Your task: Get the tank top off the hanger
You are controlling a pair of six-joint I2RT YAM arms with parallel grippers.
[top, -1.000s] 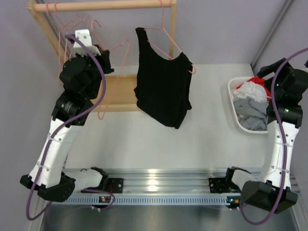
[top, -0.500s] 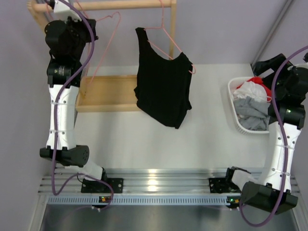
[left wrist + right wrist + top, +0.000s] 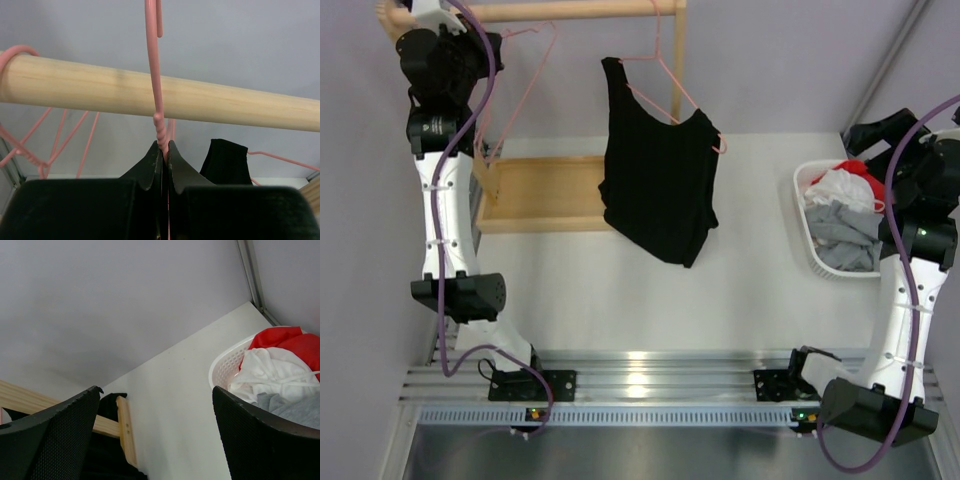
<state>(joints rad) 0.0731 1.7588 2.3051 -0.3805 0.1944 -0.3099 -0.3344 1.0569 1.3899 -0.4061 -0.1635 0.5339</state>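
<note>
Bare table (image 3: 760,260) lies between tank top (image 3: 655,180) and basket (image 3: 801,215); the wooden rod (image 3: 580,11) crosses above.

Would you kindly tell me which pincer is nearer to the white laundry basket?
Right. The open right pincer hangs close by the basket's far end; the left pincer is across the table, shut on a pink hanger at the wooden rail.

Held hanger (image 3: 153,60) top, basket (image 3: 222,364) R side cropped.

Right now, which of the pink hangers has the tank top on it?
The hanger near the right end of the rod: the black tank top hangs from it. The hangers at the left end carry nothing, including the bare hanger the left gripper pinches.
</note>
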